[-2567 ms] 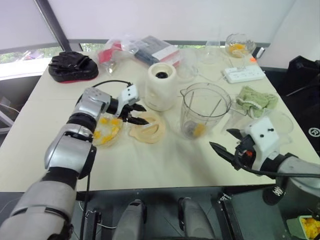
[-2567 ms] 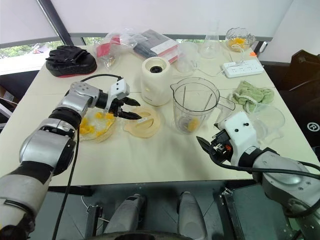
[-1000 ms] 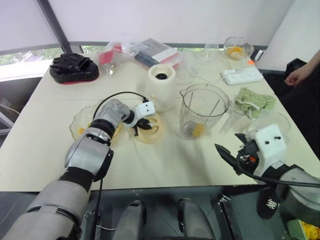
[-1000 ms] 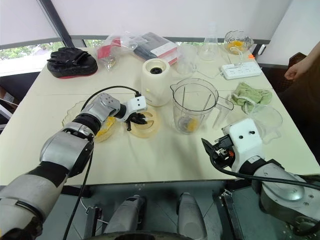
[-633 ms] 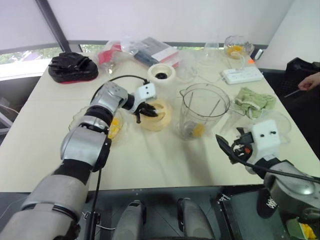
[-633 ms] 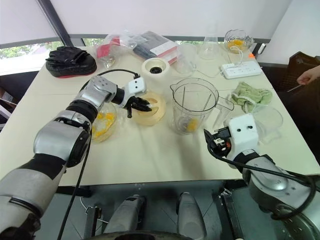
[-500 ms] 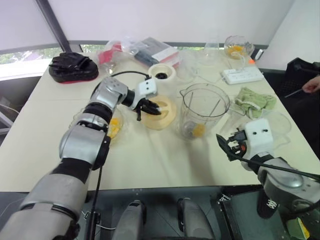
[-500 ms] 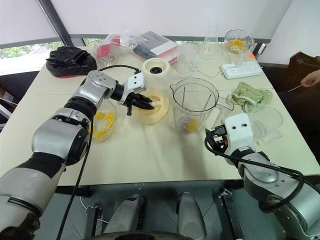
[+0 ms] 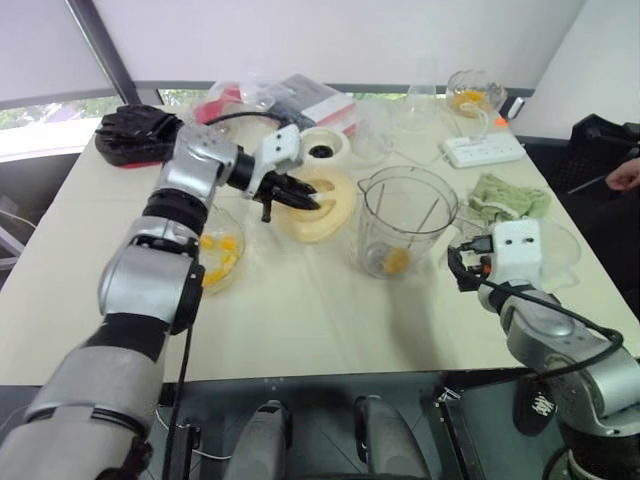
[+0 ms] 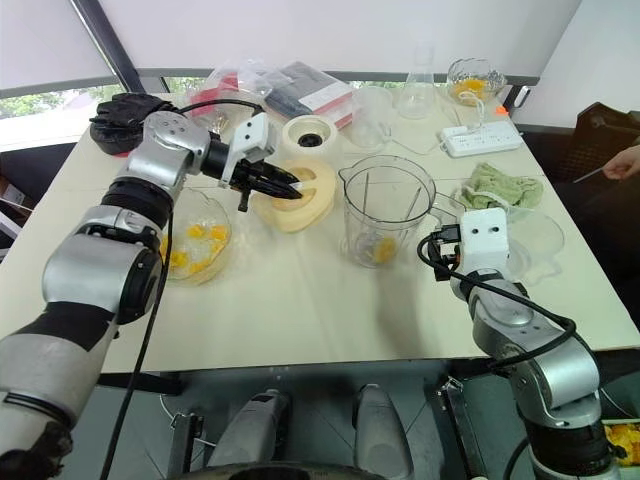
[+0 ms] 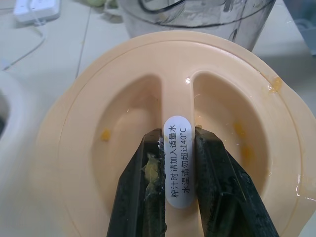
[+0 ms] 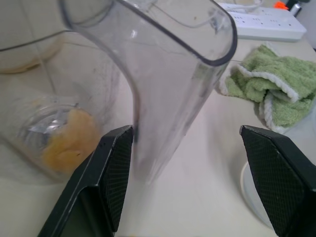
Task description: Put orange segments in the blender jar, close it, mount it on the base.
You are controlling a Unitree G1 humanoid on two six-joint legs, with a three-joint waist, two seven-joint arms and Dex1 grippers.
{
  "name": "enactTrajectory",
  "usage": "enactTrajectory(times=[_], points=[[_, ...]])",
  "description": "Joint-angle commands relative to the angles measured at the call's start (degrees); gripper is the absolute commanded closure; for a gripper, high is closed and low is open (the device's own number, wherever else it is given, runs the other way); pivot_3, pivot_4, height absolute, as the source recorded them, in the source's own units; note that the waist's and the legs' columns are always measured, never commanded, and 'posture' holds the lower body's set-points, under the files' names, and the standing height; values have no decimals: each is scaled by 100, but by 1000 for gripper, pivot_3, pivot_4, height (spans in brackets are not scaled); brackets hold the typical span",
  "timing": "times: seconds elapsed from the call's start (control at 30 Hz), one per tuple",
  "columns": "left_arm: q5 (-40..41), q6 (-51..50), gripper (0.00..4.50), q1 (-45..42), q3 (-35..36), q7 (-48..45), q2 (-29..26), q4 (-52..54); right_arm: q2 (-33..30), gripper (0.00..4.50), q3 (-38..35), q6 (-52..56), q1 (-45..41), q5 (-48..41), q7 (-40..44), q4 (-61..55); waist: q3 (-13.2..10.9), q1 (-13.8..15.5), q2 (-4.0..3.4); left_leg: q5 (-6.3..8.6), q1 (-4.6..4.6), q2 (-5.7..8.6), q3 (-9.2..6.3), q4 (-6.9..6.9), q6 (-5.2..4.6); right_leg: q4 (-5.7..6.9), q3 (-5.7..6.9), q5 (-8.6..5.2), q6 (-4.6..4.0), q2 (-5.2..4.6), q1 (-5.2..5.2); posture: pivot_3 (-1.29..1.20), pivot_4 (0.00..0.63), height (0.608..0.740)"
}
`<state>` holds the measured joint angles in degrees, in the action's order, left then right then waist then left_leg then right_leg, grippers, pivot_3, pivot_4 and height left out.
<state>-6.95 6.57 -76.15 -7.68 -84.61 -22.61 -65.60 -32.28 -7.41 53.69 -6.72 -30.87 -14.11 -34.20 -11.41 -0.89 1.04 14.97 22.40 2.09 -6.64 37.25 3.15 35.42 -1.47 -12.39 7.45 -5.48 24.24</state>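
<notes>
Lifted off the table since a second ago, the lid [image 9: 318, 203] now hangs tilted at centre-left, the left gripper [image 11: 178, 185] pinching its middle rib. It hides the lower part of the base [image 9: 326, 146] behind it. At centre, the clear jar [image 9: 403, 221] holds segments [image 9: 397, 260] at its bottom. The right gripper [image 12: 190, 190] stands wide open, empty, its fingers either side of the jar's handle [image 12: 168, 94], their bases cut off at the frame's lower edge.
</notes>
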Motion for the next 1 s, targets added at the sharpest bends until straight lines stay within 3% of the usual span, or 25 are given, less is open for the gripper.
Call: enactTrajectory(times=[0.03, 0.3, 0.4, 0.5, 0.53, 0.77, 1.0], points=[[197, -64, 4246, -122, 122, -15, -137, 286, 239, 950, -194, -221, -234, 276, 113, 127, 0, 0, -1, 0, 0, 0, 0, 1, 0, 1, 0, 0, 0, 0, 0, 0, 150, 740], [290, -152, 4246, -96, 109, 57, -302, 512, 817, 950, -112, -447, -633, 862, 213, 586, 1, -8, -1, 0, 0, 0, 0, 0, 0, 7, -1, 0, 0, 0, 5, 0, 150, 740], [312, -139, 4246, -171, 134, 14, -436, 522, 942, 1840, -78, -499, -663, 1062, 280, 689, 0, -20, -2, 0, 1, 0, 0, -2, 0, 7, -1, 0, 0, 0, 7, 0, 150, 740], [325, -150, 4246, -413, 208, 101, -585, 379, 1116, 3282, -80, -527, -671, 1166, 324, 750, 1, -26, -4, 0, 0, 0, 0, -3, 0, 10, -1, 0, 0, 0, 9, 0, 150, 740], [318, -135, 4246, -534, 220, 100, -650, 313, 1187, 3432, -70, -540, -671, 1201, 328, 765, 0, -8, -2, 0, -1, 0, 0, -3, 0, 16, -1, 0, 0, 0, 9, 0, 150, 740], [350, -114, 4246, -1424, 256, -92, -617, -179, 1453, 3457, -54, -606, -786, 1435, 380, 818, 1, -1, -2, 0, 1, 2, -3, 4, 0, 18, 0, 0, 0, 0, 9, 0, 150, 740], [329, -161, 4246, -2205, 270, -550, 85, -650, 1786, 3457, 26, -649, -859, 1618, 376, 773, 0, -59, -2, 0, -2, 1, -1, 3, 0, 25, -1, -1, 1, 1, 10, 0, 150, 740]])
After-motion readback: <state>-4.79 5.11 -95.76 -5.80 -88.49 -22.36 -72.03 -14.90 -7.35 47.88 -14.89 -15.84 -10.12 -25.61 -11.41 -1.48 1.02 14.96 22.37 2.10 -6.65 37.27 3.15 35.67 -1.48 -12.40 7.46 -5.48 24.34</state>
